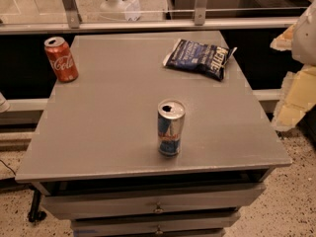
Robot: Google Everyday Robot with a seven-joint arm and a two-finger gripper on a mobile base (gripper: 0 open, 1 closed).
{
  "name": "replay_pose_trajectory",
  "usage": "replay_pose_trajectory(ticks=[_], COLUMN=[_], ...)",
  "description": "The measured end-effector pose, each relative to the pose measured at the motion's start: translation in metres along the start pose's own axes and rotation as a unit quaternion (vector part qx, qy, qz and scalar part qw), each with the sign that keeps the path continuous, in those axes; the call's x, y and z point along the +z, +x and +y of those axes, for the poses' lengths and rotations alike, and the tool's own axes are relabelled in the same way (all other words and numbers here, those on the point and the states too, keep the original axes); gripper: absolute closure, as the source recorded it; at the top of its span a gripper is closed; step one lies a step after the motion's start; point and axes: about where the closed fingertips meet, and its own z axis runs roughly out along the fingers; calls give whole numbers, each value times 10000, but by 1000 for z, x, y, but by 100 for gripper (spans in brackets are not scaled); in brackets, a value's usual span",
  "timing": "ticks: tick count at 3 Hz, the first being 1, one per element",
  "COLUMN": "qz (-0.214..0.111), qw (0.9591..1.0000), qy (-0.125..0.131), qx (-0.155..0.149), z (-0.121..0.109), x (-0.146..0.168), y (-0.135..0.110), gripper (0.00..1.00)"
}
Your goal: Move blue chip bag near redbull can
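The blue chip bag (pixel 199 58) is a crinkly dark navy foil bag with white lettering, lying flat at the far right of the grey table top (pixel 113 112). The redbull can (pixel 171 127) is a slim silver-and-blue can with an opened silver top, standing upright near the table's front middle. The bag and this can are well apart. My gripper (pixel 294 90) shows as pale cream parts at the right edge of the view, off the table's right side, to the right of the bag and touching nothing.
A red Coca-Cola can (pixel 61 59) stands upright at the table's far left corner. The table has drawers (pixel 158 206) below its front edge. A metal rail (pixel 148 24) and glass panel run behind the table. Speckled floor lies around it.
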Motion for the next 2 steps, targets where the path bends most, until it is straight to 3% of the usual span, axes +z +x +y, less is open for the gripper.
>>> replay_pose_trajectory(ticks=[2], qz=[-193], qw=[9998], qy=[30], qx=[29], z=[-7], x=[8], y=[-3], gripper=[0])
